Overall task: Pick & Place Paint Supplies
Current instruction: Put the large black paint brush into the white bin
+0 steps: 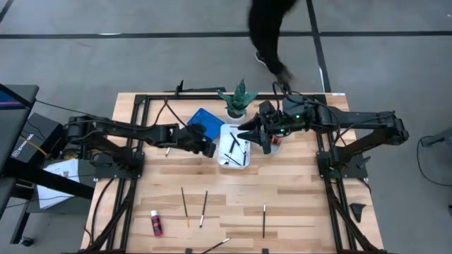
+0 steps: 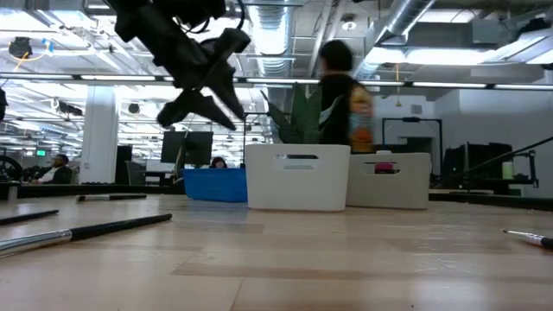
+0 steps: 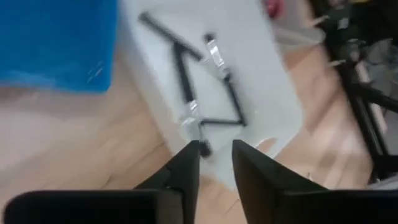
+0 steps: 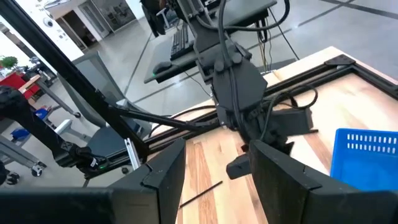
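Left end effector (image 3: 214, 168) beside the white tray (image 1: 244, 159), narrowly parted, empty — brushes (image 3: 186, 84) already inside. Lift clear before fetching another (right end effector (image 4: 211, 171) open, empty).

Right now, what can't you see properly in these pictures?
- How many brushes lie in the white tray: small in the high view, blurred in the left wrist view, hidden behind the tray's wall in the low view.
- The grey tray's contents: the right arm covers it in the high view.
- Whether the left tool holds anything: blurred.
- The person in the low view: blurred, lower body hidden behind the trays.
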Controlling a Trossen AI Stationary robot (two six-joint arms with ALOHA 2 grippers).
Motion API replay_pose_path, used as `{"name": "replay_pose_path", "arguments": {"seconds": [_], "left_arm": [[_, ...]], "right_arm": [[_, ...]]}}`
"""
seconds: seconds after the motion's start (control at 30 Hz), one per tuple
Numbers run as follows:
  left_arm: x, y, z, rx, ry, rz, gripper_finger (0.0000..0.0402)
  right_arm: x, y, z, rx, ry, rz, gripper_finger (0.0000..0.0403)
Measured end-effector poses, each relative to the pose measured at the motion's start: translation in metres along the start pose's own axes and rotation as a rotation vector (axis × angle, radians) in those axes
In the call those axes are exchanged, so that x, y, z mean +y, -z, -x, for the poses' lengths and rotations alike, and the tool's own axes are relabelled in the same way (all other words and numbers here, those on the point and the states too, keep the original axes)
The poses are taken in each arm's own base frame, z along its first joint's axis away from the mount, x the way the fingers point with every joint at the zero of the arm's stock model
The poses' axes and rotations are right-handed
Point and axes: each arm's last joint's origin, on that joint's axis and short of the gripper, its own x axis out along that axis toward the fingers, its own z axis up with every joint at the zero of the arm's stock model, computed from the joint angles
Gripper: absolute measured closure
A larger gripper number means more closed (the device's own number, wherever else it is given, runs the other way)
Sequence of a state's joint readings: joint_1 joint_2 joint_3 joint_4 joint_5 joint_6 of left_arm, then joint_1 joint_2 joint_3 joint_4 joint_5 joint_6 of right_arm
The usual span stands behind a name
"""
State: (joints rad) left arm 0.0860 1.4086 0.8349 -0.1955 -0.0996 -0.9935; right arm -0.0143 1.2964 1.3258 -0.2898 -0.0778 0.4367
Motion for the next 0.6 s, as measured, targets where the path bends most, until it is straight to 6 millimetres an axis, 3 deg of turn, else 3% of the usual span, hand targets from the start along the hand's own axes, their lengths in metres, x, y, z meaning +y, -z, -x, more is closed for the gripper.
{"name": "replay_pose_path", "arguments": {"seconds": [0.23,0.43,0.6], "left_arm": [[0.009,0.005,-0.028,-0.004,-0.082,0.192,0.035],[0.008,0.01,-0.046,0.001,-0.053,0.212,0.0319],[0.006,0.009,-0.05,-0.012,-0.029,0.215,0.0284]], "right_arm": [[0.0,0.001,0.001,0.008,0.005,0.003,0.023],[-0.001,0.001,0.001,0.015,0.011,0.016,0.023],[-0.001,0.002,0.001,0.022,0.014,0.021,0.023]]}}
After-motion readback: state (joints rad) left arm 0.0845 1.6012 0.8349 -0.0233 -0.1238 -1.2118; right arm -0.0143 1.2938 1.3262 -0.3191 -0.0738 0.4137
